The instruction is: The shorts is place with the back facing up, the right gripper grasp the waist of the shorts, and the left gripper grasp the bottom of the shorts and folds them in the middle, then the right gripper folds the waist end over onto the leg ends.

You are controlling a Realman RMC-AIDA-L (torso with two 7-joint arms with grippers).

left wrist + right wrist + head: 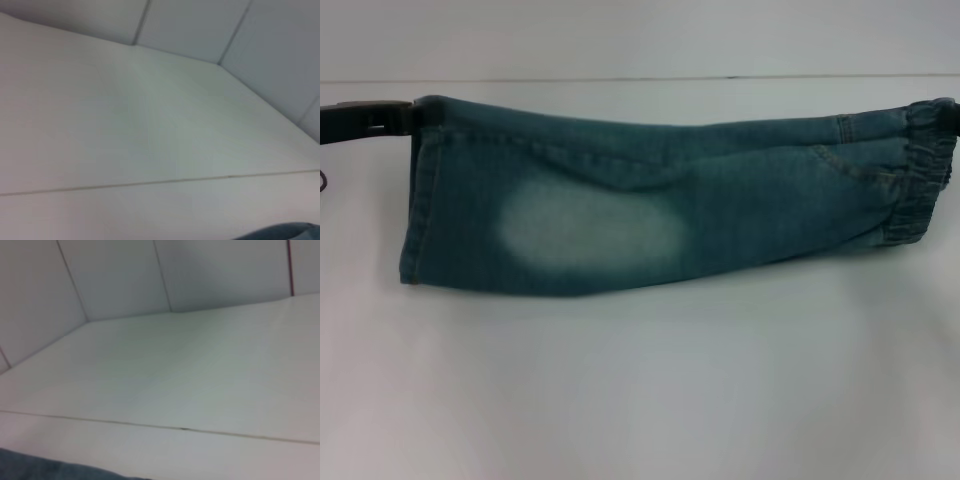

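Note:
The blue-green denim shorts [650, 205] are folded lengthwise into a long band stretched across the white table in the head view, with a pale bleached patch on the near face. The gathered waist [920, 175] is at the right end and the straight leg hem [420, 200] at the left. My left gripper [402, 116] is shut on the hem's far corner. Only a dark sliver of my right gripper [953, 115] shows at the picture's edge, gripping the waist's far corner. A strip of denim shows in the left wrist view [285, 233] and in the right wrist view [40, 466].
The white table [640, 380] spreads wide in front of the shorts, with a thin seam line [620, 79] behind them. Pale wall panels [115, 275] rise beyond the table's far edge.

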